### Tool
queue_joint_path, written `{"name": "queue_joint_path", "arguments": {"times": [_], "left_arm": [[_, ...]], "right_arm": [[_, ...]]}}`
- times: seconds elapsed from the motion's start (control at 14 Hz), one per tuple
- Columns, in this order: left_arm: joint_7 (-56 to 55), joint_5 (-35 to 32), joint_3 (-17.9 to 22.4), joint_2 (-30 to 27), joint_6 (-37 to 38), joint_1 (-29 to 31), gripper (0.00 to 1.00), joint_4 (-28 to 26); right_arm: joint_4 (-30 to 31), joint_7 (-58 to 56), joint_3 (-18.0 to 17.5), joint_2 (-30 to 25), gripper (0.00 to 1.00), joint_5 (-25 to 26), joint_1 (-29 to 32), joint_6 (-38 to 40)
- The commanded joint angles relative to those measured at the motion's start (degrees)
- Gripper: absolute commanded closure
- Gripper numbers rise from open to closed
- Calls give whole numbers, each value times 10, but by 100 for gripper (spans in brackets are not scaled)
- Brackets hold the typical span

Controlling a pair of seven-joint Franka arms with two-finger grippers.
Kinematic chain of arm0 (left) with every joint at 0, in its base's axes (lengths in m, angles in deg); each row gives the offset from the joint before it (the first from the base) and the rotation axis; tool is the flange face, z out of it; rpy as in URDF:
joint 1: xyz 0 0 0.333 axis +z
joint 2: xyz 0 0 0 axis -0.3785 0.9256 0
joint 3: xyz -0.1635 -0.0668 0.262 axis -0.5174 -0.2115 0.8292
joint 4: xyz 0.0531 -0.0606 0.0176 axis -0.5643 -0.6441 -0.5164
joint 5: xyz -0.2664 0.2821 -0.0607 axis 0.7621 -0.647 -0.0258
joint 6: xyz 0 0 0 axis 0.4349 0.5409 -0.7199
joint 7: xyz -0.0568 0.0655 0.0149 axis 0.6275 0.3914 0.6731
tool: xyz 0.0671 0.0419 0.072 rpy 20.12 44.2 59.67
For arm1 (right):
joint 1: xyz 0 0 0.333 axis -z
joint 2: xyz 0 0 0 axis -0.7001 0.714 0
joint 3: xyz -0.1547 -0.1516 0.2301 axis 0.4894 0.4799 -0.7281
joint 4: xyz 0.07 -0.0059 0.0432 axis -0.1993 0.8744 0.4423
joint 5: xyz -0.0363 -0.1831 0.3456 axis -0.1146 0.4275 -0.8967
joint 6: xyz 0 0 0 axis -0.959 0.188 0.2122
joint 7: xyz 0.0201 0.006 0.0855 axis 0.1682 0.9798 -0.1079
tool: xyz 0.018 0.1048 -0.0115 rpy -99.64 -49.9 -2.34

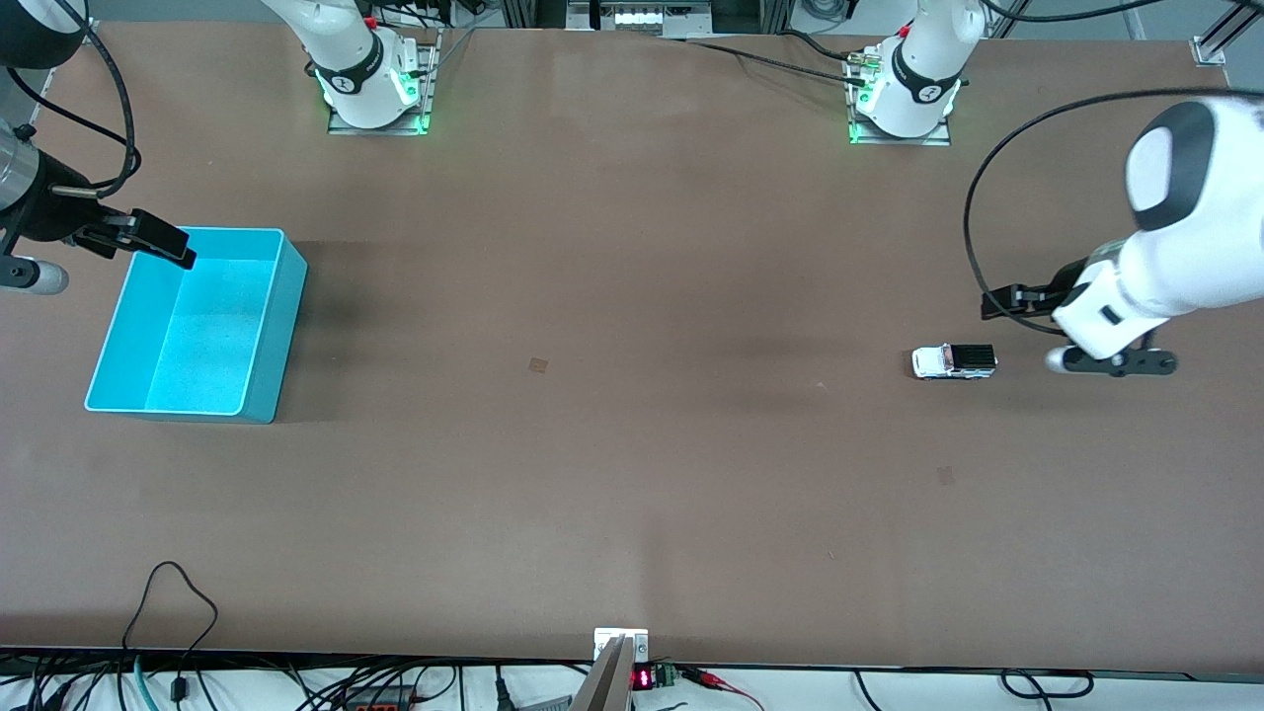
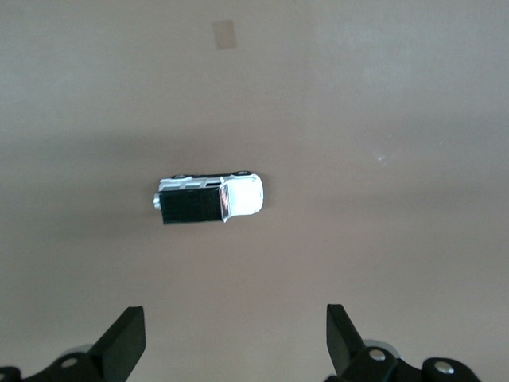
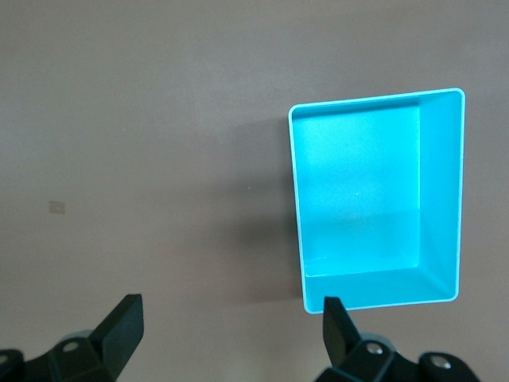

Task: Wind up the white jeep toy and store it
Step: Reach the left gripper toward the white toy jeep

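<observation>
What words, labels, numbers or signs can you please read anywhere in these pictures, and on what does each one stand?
Nothing can be read for certain.
Red lit digits on the small black display at the table's edge nearest the front camera: too small to read.
Dark round marks on the two white arm bases: too blurred to read.
Small boxy white jeep toy with a black roof panel: no lettering visible.
Turquoise plastic bin: no label visible.
</observation>
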State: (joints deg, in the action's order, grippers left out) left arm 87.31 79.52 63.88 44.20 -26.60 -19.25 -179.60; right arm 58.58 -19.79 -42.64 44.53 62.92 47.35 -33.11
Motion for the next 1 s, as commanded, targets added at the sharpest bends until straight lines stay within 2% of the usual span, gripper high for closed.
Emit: {"name": "queue_joint_path", "arguments": {"times": [0.0,0.21,0.43,0.71,0.79,0.93], "left_arm": [[84,-6,-3,-6,-59,8,0,-63],[193,-55,-6,7,-105,10,0,-100],[324,-116,-15,30,-125,11,0,-104],[591,-117,-26,80,-224,47,0,-106],[639,-116,-32,89,-240,51,0,-108],[666,-115,-41,96,-241,52,0,-118]], "right_arm": [[-3,-12,-3,-1,0,5,6,6],[-3,-12,0,-1,0,5,6,6],[-3,-12,1,-1,0,5,6,6],[-3,-12,1,0,0,5,6,6],[-3,-12,1,-1,0,5,6,6],[-3,-12,1,0,0,5,6,6]]}}
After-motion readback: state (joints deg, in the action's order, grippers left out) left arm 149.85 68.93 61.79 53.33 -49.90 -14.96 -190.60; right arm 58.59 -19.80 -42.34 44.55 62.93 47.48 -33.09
